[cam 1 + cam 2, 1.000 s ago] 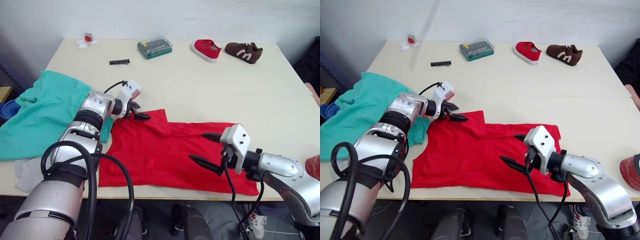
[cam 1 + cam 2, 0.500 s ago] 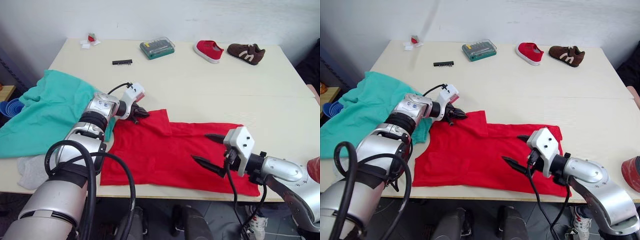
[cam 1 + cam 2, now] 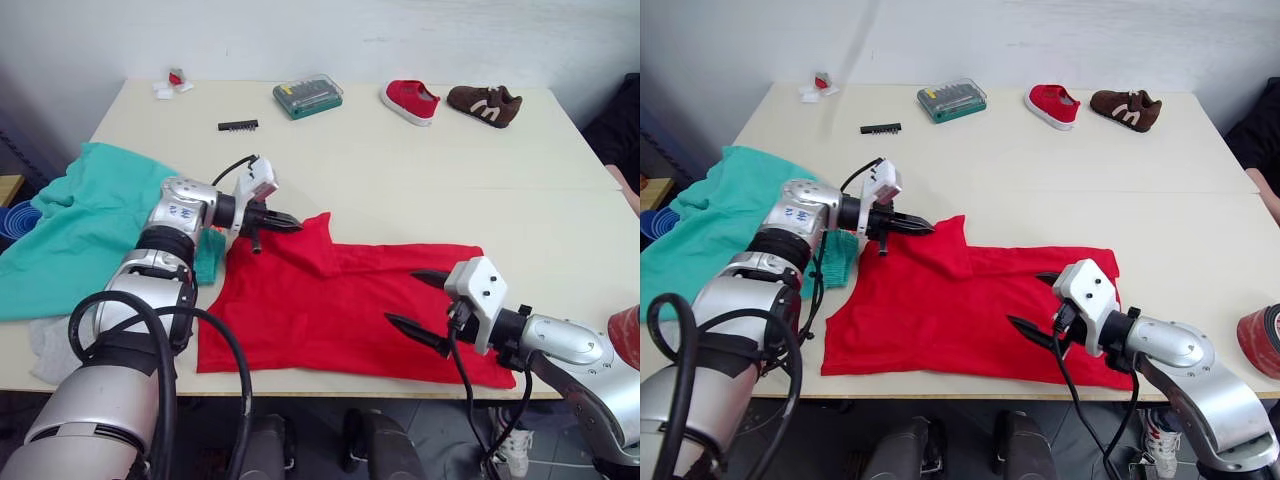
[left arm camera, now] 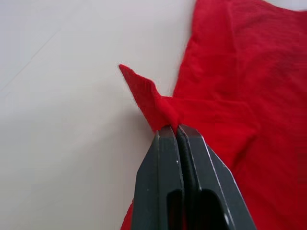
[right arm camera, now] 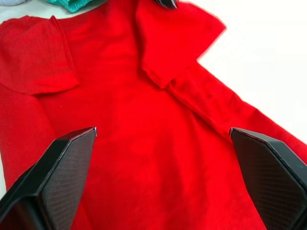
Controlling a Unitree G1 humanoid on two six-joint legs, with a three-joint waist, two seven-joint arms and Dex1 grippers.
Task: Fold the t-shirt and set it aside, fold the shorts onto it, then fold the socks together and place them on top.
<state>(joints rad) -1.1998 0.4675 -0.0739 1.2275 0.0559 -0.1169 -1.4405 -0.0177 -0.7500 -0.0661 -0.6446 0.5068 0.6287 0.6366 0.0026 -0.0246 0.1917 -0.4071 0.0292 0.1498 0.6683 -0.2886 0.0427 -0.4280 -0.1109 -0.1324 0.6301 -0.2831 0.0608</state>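
Nearest you, lower right of the head view, the right gripper (image 3: 418, 302) hangs with fingers spread wide over the t-shirt (image 3: 330, 310), a bright red, partly folded sheet along the table's (image 3: 420, 170) near edge in the lower centre. At centre left, your left gripper (image 3: 290, 222) is clenched on the t-shirt's raised far corner, with teal shorts (image 3: 85, 225) heaped at the left edge. A grey patch (image 3: 52, 350) lies at lower left, half hidden behind the arm; two shoes (image 3: 445, 100) sit upper right.
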